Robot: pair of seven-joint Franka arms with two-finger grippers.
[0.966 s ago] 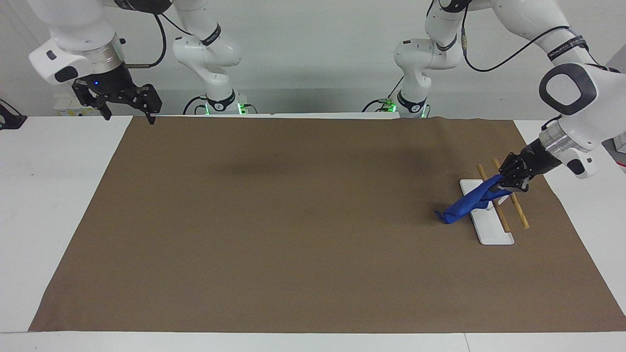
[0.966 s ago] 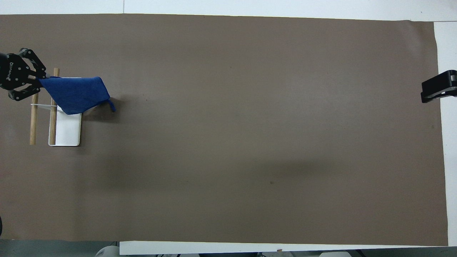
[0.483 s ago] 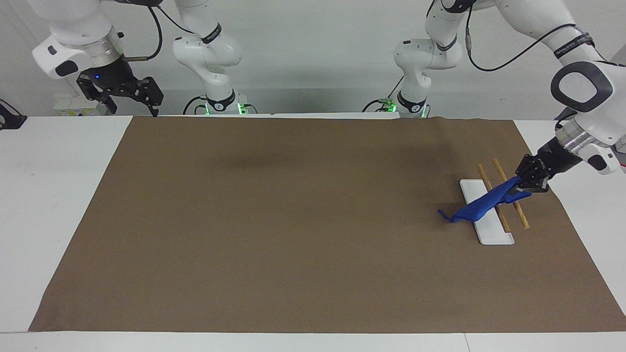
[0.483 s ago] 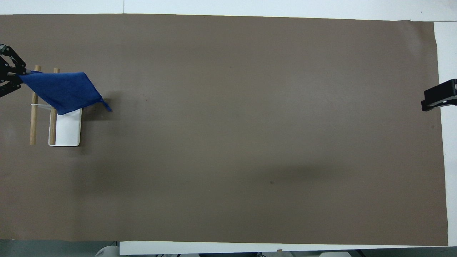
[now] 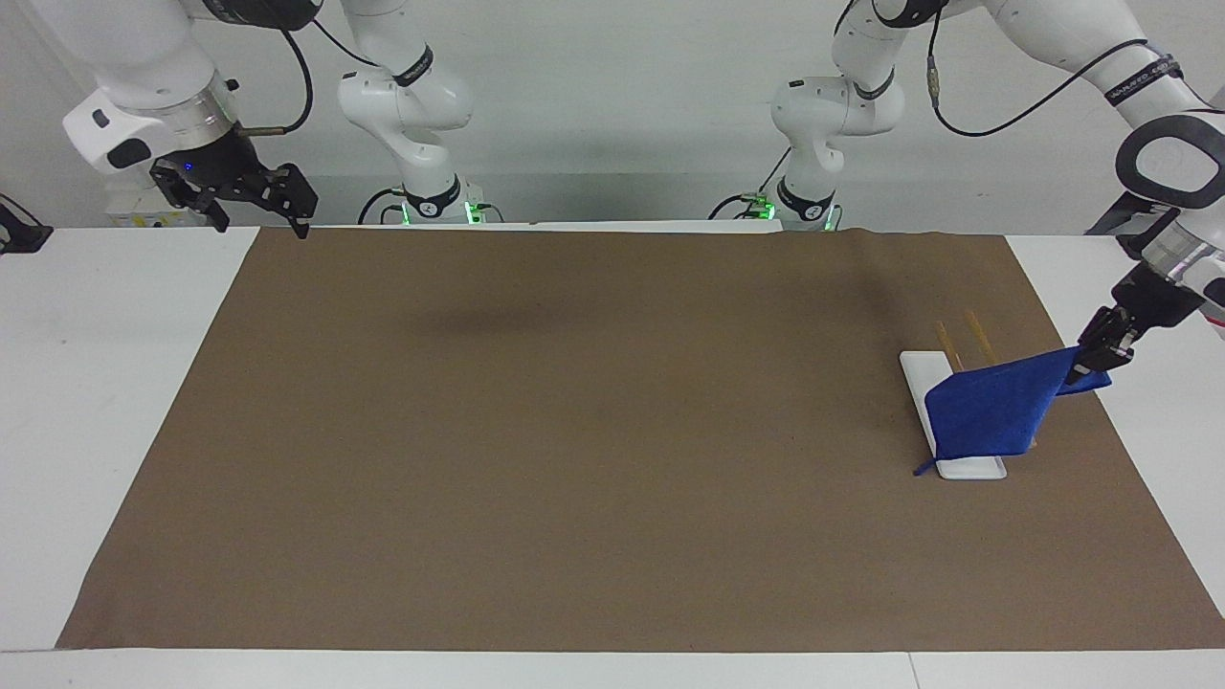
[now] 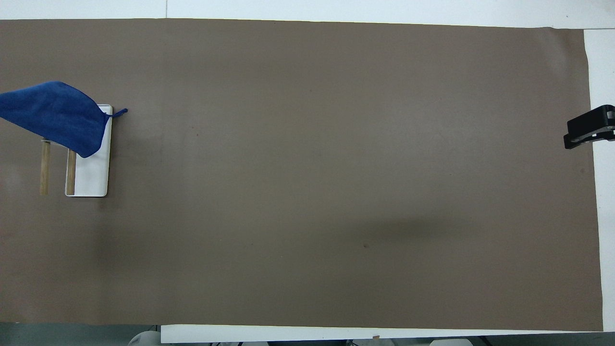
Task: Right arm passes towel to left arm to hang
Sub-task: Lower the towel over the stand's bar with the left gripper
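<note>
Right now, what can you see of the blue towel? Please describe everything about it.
The dark blue, soft-looking cloth towel hangs spread in a rough triangle. The left arm's black two-finger pincer, shut, pinches its upper corner toward the left arm's end of the table. The cloth drapes over the two wooden rods of the small rack, hiding part of them. Its lower point reaches the rack's white flat base, where a thin blue loop sticks out. Its lower part looks slack.
</note>
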